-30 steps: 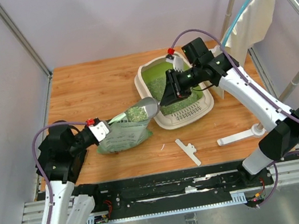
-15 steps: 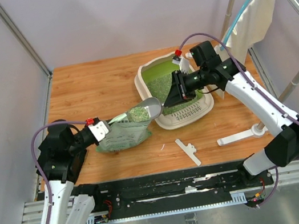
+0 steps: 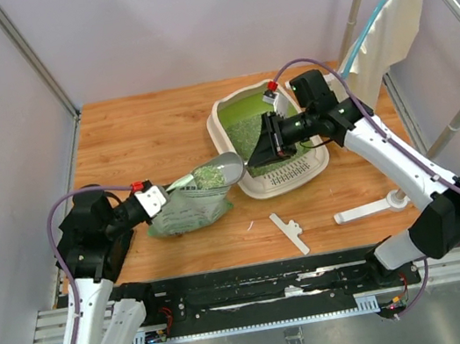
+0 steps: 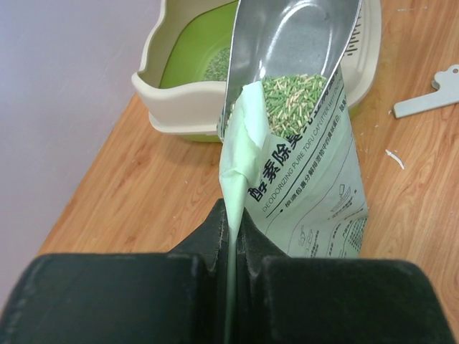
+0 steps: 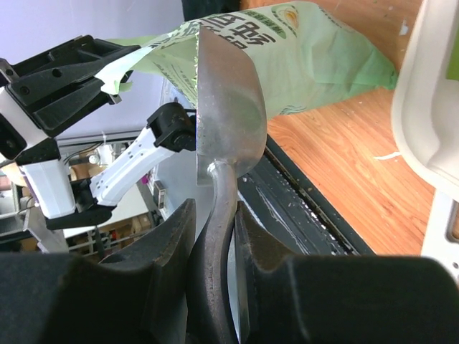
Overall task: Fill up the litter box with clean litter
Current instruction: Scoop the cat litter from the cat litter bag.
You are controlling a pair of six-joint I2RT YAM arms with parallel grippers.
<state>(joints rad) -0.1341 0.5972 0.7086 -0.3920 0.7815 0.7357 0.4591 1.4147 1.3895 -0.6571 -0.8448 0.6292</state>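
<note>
Pinching the rear edge of the light green printed plastic bag [image 4: 308, 186] with the left hand [image 4: 233, 231], jaws pressed shut on the film. Holding the bag mouth raised and turned toward the right.

Gripping the handle of the silver metal scoop [image 5: 226, 107] in the right hand [image 5: 215, 215], jaws standing narrow around the handle.

Resting the scoop bowl in the bag mouth, with pale green-grey litter granules [image 4: 294, 93] heaped at its leading edge.

Locating the cream-white rounded plastic litter box with bright green inside [image 3: 290, 181] on the wooden counter [image 3: 134, 135], beyond and to the right of the bag, with its near-left corner just beside the scoop bowl in the top view. Noting a patch of granules already lying on part of the box floor, with bare green around it. Judging the fill as partial.

Aligning the scoop's long axis from the bag mouth at lower left to the box at upper right, bowl end at the bag, handle end and right hand over the box.

Judging the coming move as a lift out of the bag, a short carry along that same axis and a tip over the box. Assigning this carry to the right arm, the nearer of the 2 to the box, and leaving the left arm to anchor the bag.

Watching for granules spilling at the high rim during the crossing.
</note>
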